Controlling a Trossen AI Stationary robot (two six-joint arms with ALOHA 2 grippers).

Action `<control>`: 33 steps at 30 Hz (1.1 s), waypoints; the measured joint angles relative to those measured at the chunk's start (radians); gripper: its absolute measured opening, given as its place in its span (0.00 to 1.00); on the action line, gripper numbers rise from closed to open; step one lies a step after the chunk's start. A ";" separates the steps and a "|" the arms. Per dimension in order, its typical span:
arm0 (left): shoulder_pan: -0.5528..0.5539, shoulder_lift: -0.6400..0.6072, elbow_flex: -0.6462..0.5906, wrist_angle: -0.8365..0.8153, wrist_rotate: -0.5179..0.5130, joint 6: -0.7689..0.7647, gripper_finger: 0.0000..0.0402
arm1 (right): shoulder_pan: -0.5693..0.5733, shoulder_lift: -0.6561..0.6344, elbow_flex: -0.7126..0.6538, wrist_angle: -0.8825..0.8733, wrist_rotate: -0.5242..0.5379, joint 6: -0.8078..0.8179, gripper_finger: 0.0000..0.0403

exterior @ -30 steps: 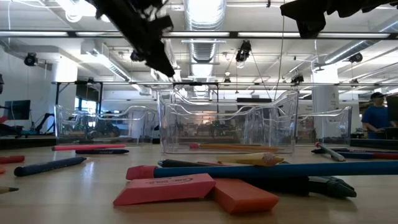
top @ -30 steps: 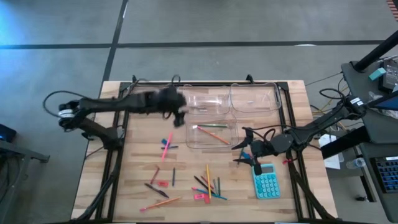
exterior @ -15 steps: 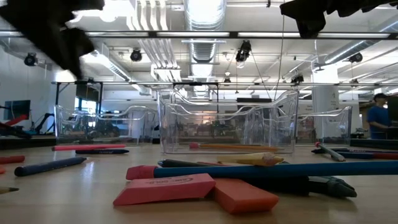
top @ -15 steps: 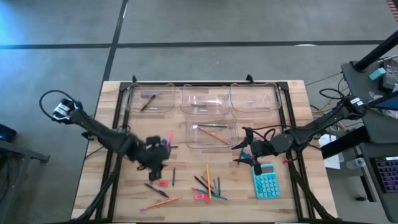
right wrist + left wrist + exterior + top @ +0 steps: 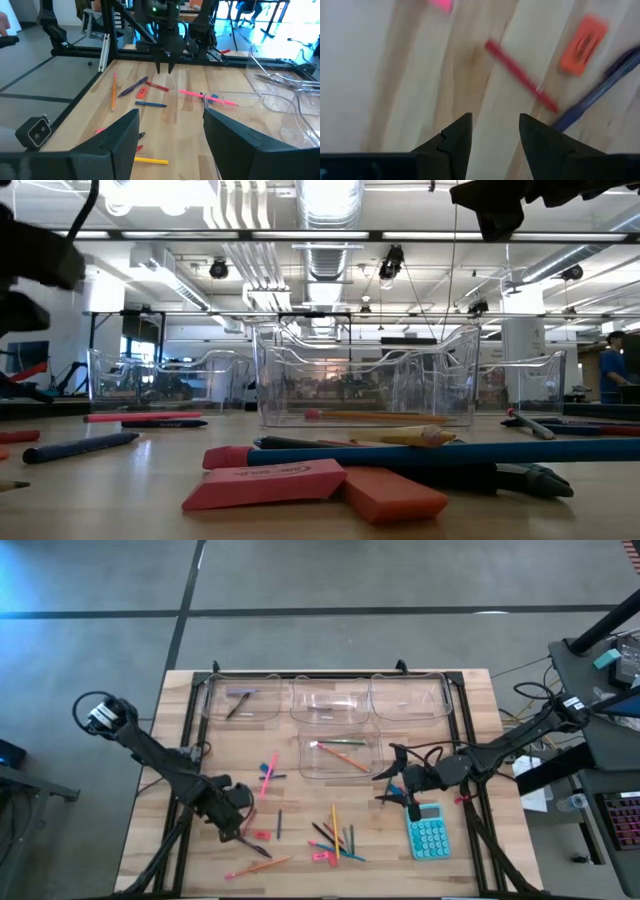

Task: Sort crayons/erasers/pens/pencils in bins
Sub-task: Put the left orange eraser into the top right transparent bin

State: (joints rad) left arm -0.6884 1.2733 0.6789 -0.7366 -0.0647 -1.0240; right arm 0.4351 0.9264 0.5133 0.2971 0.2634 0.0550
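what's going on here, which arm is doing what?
Two arms are sorting stationery into clear bins. The left hand is open and empty, low over the near-left of the table, just short of a red crayon with an orange eraser and a dark pen beside it. The right hand waits open by the teal calculator. Several sticks already lie in the bins; most are loose.
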 joint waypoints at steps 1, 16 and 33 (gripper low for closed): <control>0.000 0.001 -0.011 0.010 0.017 -0.014 0.37 | 0.000 0.000 0.000 0.000 0.000 0.000 0.52; -0.001 0.028 0.013 0.098 0.146 -0.072 0.37 | 0.000 0.000 0.000 -0.001 0.000 -0.005 0.52; 0.001 0.274 0.267 0.102 -0.020 0.084 0.37 | 0.000 0.000 -0.001 0.000 0.001 -0.004 0.52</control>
State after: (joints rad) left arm -0.6872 1.5477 0.9458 -0.6342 -0.0850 -0.9401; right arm 0.4351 0.9264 0.5125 0.2966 0.2642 0.0513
